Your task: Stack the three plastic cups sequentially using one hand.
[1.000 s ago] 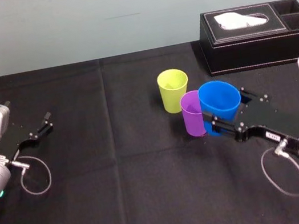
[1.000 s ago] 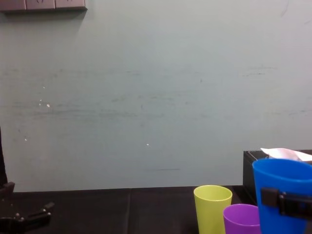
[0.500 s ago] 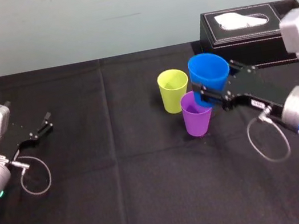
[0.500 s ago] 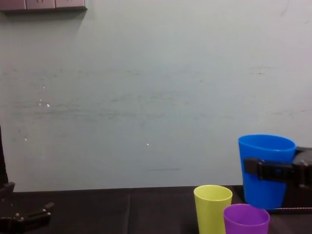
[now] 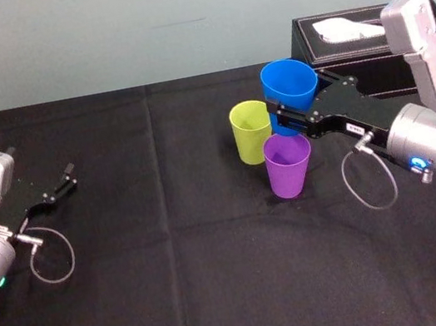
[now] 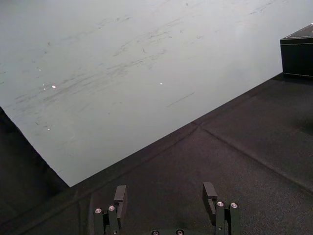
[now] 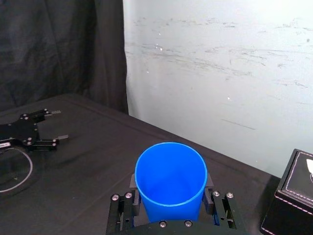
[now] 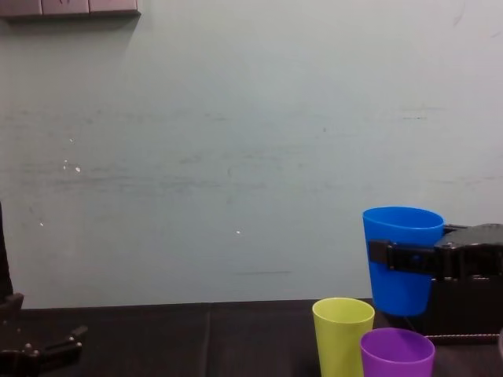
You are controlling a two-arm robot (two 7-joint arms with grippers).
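Note:
My right gripper (image 5: 280,115) is shut on the blue cup (image 5: 290,85) and holds it upright in the air. The blue cup (image 8: 402,236) hangs above and just behind the purple cup (image 5: 287,164), to the right of the yellow-green cup (image 5: 251,130). Both of those cups stand upright on the black table, close together, as the chest view shows with the yellow-green cup (image 8: 343,333) and purple cup (image 8: 397,354). In the right wrist view the blue cup (image 7: 170,176) sits between the fingers (image 7: 213,197). My left gripper (image 5: 59,188) rests open at the table's left side.
A black leather tissue box (image 5: 376,51) stands at the back right, just behind the right arm. The table is covered in black cloth (image 5: 177,263), with a pale wall behind it. A cable loop (image 5: 52,255) lies by the left arm.
The right gripper has lifted the blue cup from beside the purple cup and carried it up and to the left, above the other two cups. The left arm has not moved.

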